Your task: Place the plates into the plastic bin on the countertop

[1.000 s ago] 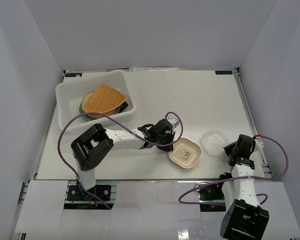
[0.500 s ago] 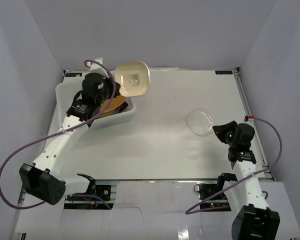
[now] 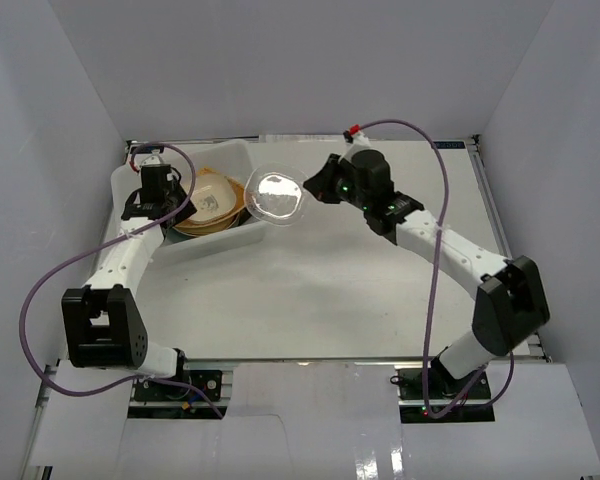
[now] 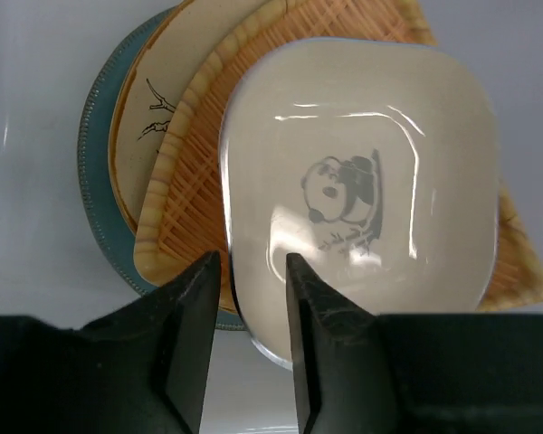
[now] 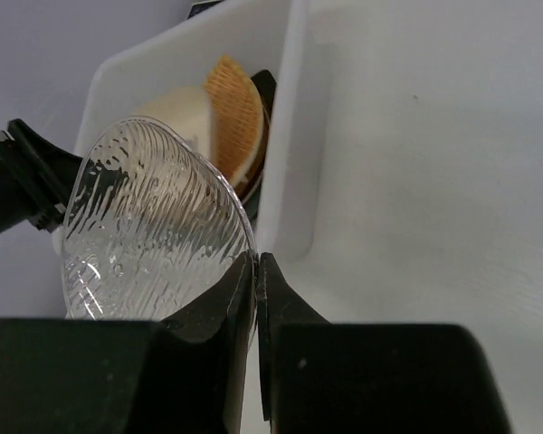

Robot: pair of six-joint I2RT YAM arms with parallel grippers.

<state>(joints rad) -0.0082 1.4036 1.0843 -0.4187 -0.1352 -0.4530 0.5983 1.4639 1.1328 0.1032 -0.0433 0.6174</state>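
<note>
Pinching the clear glass plate (image 5: 154, 226) — right hand (image 5: 255, 267) (by the plastic bin (image 3: 195, 243))

Bright, even, diffuse light; soft shadows. Glare on cream square plate (image 4: 362, 190), clear glass plate (image 5: 154, 226); jaws dark.

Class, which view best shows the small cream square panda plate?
Left wrist: the small cream square plate fills the frame, panda drawing clear. Top external shows it tiny inside the plastic bin; right wrist, only a cream sliver beyond the clear glass plate.
</note>
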